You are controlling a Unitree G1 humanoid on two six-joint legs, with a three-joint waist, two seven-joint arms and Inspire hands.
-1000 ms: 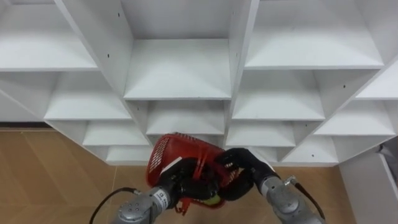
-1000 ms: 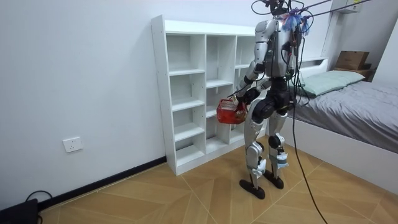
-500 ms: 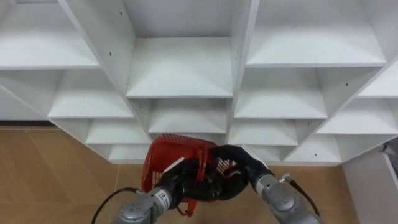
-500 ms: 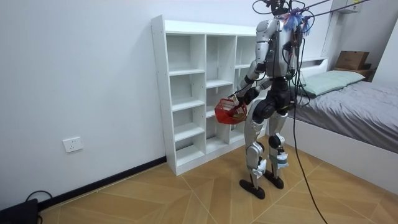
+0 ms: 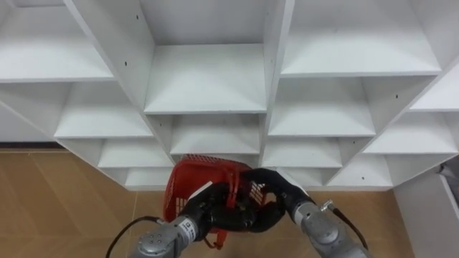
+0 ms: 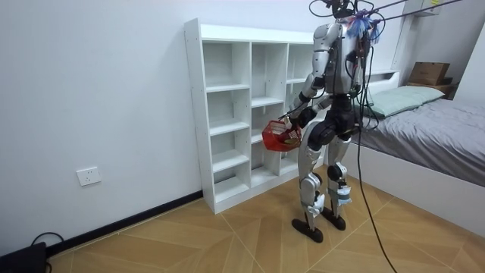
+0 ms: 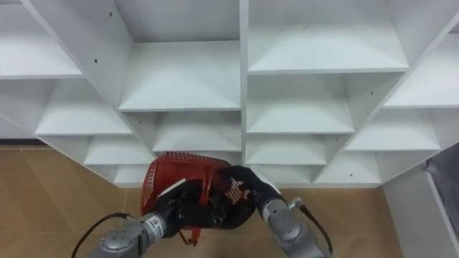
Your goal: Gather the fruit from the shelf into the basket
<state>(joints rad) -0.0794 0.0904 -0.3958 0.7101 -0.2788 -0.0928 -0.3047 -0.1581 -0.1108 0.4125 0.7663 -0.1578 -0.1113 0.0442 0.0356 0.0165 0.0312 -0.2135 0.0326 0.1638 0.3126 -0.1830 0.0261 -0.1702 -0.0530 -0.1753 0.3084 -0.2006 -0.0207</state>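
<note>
A red mesh basket (image 5: pixel 188 179) hangs at waist height in front of the white closet shelves (image 5: pixel 204 79). My left hand (image 5: pixel 208 212) comes in from the lower left and is curled round the basket's handle on the near side. Coming from the lower right, my right hand (image 5: pixel 276 188) arches over the basket's rim with its fingers stretched loosely down into it, holding nothing I can see. The two hands hide what lies inside the basket. In the room view I stand upright close to the shelf unit (image 6: pixel 227 114), with the basket (image 6: pixel 279 136) held before me.
The shelf unit's open compartments fill the space ahead, with upright dividers (image 5: pixel 276 57) between them. Wooden floor (image 5: pixel 57 201) lies below. A white panel (image 5: pixel 430 215) stands at the lower right. A bed (image 6: pixel 439 129) is at the room view's right.
My right hand has gone from a bunched fist to stretched fingers and reaches further over the basket. The basket has shifted slightly left. A yellow-green fruit seen under the hand earlier is hidden now.
</note>
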